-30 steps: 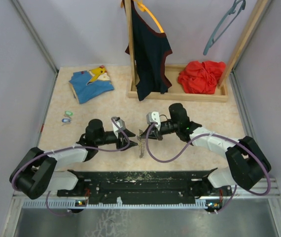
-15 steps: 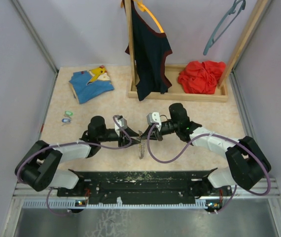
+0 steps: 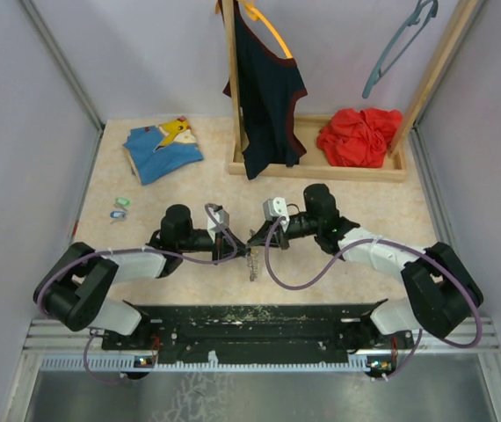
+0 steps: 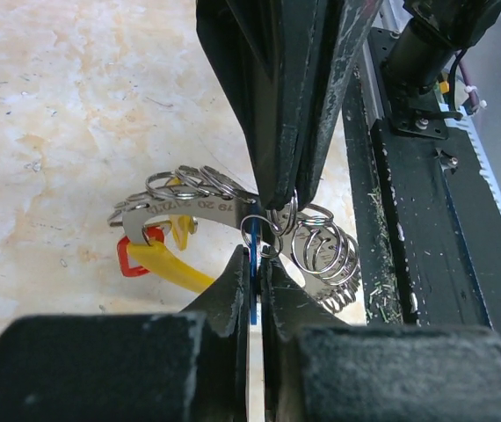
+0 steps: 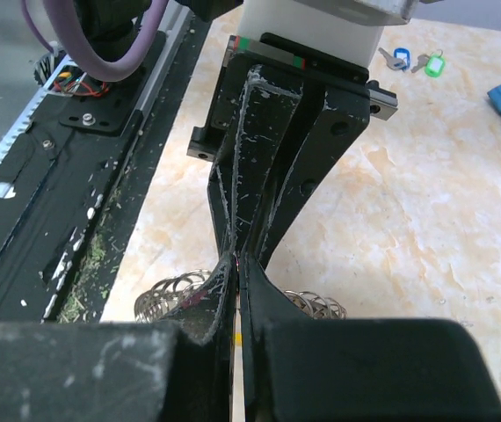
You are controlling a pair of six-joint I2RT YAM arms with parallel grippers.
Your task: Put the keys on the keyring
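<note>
1. Two tiny keys (image 3: 119, 207) with plastic heads, one blue (image 5: 397, 58) and one mint green (image 5: 430, 63), are seen lying on the beige table (image 3: 347, 193). They are well to the left of the thin grey metal wire keyring (image 4: 189, 204).
2. The left gripper (image 4: 252, 264) is placed just left of the keyring, and its jaws are pressed together on one small wire loop.
3. The keyring, with a yellow-orange tag (image 4: 167, 264) and a small red piece (image 4: 132, 259), is held between both grippers.
4. The right gripper (image 4: 279, 198) is found just right of the keyring, and its jaws are clamped on another loop.
</note>
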